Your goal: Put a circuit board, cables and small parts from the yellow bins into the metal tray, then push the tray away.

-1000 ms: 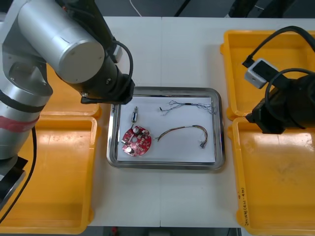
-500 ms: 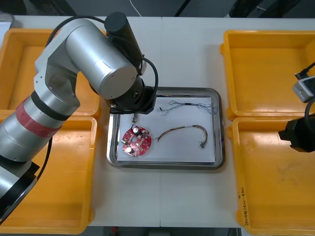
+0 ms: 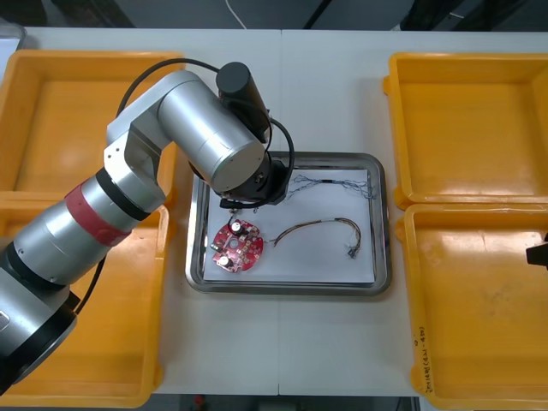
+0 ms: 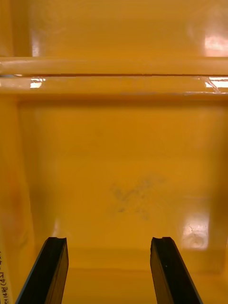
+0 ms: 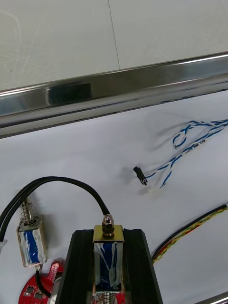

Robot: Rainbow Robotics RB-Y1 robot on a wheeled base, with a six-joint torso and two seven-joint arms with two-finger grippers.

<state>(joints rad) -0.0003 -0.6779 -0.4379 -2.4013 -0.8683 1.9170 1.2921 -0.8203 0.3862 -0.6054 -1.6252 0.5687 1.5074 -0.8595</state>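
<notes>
My left gripper (image 5: 108,236) is shut on a small metal part (image 5: 108,259) with a blue wrap and a brass tip, low over the white inside of the metal tray (image 3: 287,287). In the front view the left arm (image 3: 214,145) covers the tray's back left corner. A second small metal part (image 5: 31,240) lies beside the fingers, next to the round red circuit board (image 3: 237,247). A blue and white cable (image 5: 190,140) and a red and yellow cable (image 3: 321,229) also lie in the tray. My right gripper (image 4: 109,270) stands open over a bare bin floor.
Two yellow bins stand on the left (image 3: 51,120) (image 3: 103,342) and two on the right (image 3: 471,120) (image 3: 479,325). The tray's shiny rim (image 5: 118,90) runs just beyond the held part, with bare table behind it. A dark bit of the right arm (image 3: 541,253) shows at the right edge.
The left arm has swung right, from the tray's left edge to over its back left corner. The right arm has drawn off to the right, nearly out of the front view.
</notes>
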